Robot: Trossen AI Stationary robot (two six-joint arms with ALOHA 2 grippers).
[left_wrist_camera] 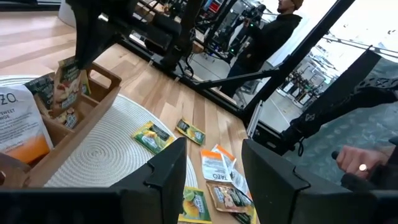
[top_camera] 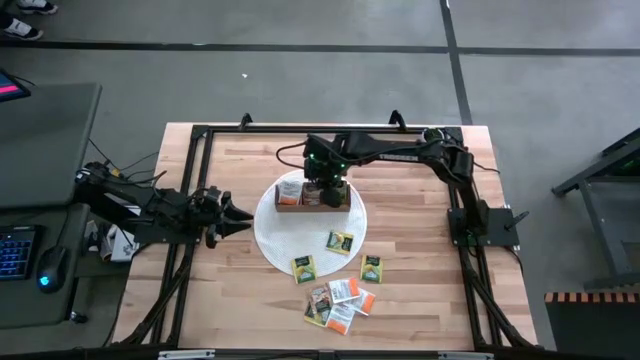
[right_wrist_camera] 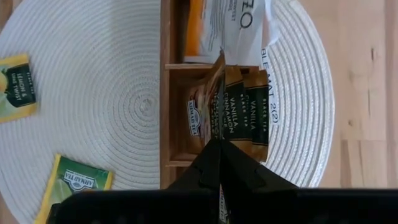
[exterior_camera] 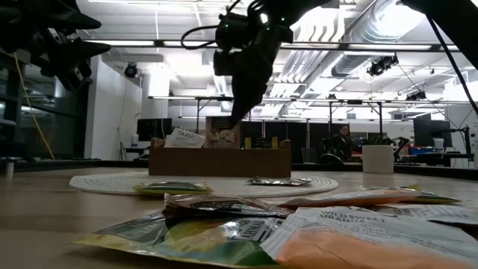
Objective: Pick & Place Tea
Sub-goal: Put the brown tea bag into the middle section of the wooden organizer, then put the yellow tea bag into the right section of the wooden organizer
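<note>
Sitting filed in the wooden box (top_camera: 312, 203): some tea packets (right_wrist_camera: 231, 106). Hovering above, right pincer (right_wrist_camera: 219, 144) pinched shut on a brown tea packet. Waiting loose on placemat (top_camera: 275, 240) and table (top_camera: 430, 290): several packets (top_camera: 340, 300); idling aside, left pincer (left_wrist_camera: 211, 174), half-spread, empty.

A grey floor (top_camera: 300, 60) crossed by dark lines surrounds the wooden table (top_camera: 240, 300). At nine o'clock stands a dark desk (top_camera: 40, 130) bearing a keyboard (top_camera: 15, 250) and mouse (top_camera: 52, 265). Beyond, an open ceiling (exterior_camera: 373, 37) carries ducts and strip lights; a person (exterior_camera: 343, 142) sits at three o'clock beside a white planter (exterior_camera: 377, 158).
</note>
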